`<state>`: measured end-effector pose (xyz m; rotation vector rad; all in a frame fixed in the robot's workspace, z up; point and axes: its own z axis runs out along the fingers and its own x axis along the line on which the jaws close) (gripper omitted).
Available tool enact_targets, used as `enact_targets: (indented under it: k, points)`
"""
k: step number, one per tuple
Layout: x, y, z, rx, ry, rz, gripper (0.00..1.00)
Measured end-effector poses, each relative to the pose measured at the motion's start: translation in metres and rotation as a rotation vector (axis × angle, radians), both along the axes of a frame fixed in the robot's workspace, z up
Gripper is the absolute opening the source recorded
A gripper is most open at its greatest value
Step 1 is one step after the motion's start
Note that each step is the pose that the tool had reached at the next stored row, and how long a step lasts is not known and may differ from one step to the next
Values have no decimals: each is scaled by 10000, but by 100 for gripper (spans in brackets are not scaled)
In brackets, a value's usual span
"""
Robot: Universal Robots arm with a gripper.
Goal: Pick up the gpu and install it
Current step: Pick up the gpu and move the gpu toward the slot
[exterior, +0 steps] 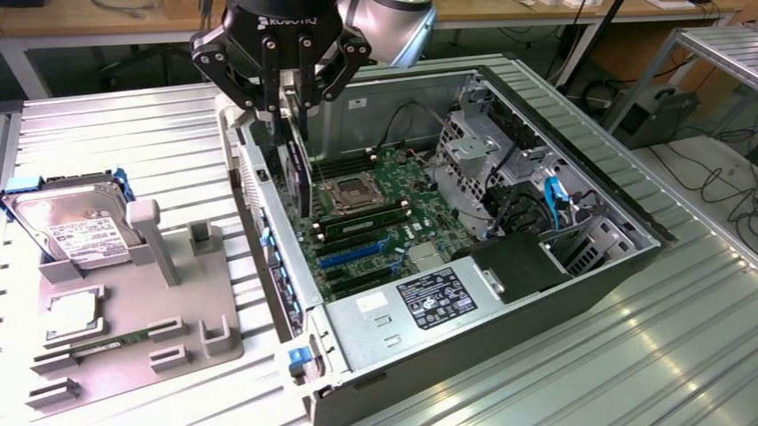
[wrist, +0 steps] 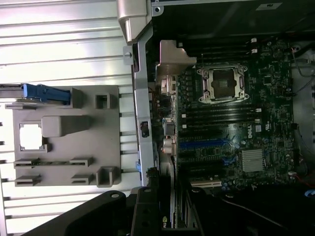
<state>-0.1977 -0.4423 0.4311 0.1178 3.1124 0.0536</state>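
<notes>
Exterior view, gripper outward. Black two-fingered gripper, at 12 o'clock of the scene, is closed on the gpu, a thin, flat, dark expansion card clamped by its upper edge. The card hangs on edge straight below the fingers, and its visible length runs from 12 to 6 o'clock. It is inside the open grey metal computer case, close to the case wall on the exterior view's left.

The card's lower end hovers over the green motherboard, apparently not yet seated. The square silvery processor socket lies beside it at about 3 o'clock. The long blue expansion slot lies at about 5 o'clock from the card's lower end, with its own axis running from roughly 8 to 2 o'clock.

Well apart, at 9 o'clock of the case, a flat grey parts holder carries a boxy silver hard drive with a white label.

In the wrist view, the card appears edge-on beside the dark fingers.
</notes>
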Motion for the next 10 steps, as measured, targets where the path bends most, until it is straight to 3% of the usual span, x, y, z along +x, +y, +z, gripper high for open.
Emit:
enact_targets:
  k: [10]
  points:
    - [93,0,0,-2,0,1,26]
